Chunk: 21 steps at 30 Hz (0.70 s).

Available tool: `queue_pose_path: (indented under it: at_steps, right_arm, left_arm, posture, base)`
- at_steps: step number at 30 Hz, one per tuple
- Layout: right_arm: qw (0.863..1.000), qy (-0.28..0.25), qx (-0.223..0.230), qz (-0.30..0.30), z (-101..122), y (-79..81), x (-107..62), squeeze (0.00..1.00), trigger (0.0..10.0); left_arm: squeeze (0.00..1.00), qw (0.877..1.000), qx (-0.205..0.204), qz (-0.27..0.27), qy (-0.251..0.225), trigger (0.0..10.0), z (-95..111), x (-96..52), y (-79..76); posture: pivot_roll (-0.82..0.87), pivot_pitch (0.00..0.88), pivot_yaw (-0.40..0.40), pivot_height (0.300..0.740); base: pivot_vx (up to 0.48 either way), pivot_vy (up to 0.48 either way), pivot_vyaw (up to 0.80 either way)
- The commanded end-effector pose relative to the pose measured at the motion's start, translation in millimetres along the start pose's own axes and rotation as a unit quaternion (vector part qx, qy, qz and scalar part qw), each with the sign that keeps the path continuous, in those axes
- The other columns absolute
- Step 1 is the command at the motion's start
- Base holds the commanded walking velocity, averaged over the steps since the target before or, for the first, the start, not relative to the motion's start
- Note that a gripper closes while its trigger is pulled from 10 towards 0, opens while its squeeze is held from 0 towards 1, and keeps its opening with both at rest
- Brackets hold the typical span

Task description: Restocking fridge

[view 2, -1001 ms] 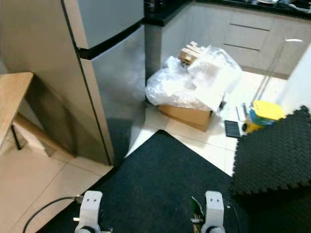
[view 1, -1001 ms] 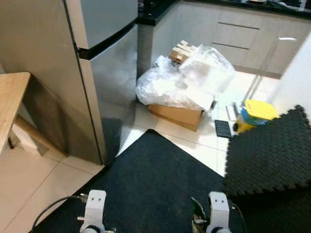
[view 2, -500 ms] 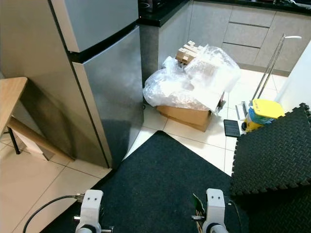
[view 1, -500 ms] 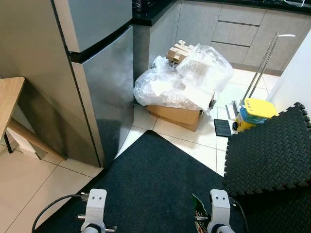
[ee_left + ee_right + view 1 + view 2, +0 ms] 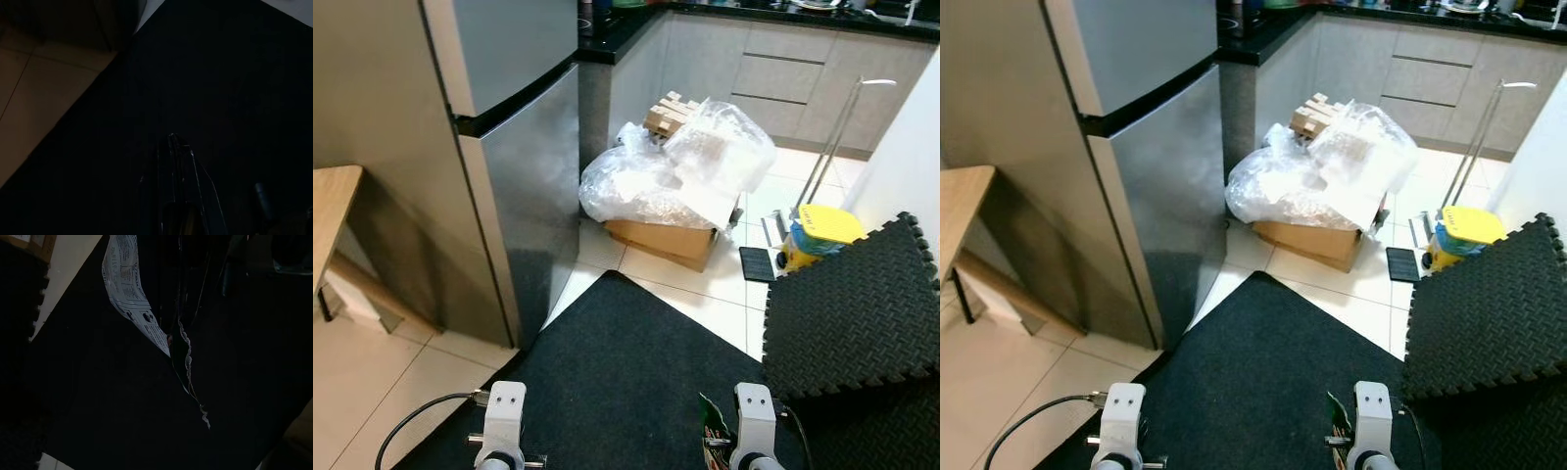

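Two doors of the fridge [image 5: 509, 147] closed; cardboard box [image 5: 666, 238] beside; right fingers [image 5: 183, 308] pinch packet [image 5: 129, 293]; left unclear.

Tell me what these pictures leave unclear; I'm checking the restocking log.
- Fridge: doors shut, contents hidden; top cut off by the eye views' edge.
- Cardboard box: contents covered by the plastic wrap.
- Packet at the right gripper: print too small and dark to read in the right wrist view.
- Countertop items: cropped and too small.
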State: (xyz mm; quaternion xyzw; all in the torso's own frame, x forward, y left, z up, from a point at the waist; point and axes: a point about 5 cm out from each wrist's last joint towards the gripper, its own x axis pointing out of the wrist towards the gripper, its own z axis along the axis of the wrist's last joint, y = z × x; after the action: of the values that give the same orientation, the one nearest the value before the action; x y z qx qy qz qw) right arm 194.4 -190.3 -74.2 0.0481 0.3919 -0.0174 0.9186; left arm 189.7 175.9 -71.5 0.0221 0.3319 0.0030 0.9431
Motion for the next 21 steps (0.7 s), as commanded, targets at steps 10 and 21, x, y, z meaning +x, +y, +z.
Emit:
queue_pose_path:
  at_steps: [10,21]
  right_arm:
    - [1.0,-0.004,-0.004,-0.001,1.8,-0.8,0.2,0.0,10.0]
    - [1.0,-0.003,-0.006,-0.001,1.5,-0.9,0.1,0.0,10.0]
  left_arm:
    - [0.0,1.0,-0.008,-0.005,-0.014,10.0,4.2,0.9,-3.3]
    - [0.0,1.0,-0.007,-0.005,-0.017,10.0,4.5,0.7,-3.9]
  posture:
    - [-0.07,0.0,-0.032,0.74]
    - [-0.07,0.0,-0.034,0.74]
  base:
    - [0.272,0.0,0.0]
    - [0.277,0.0,0.0]
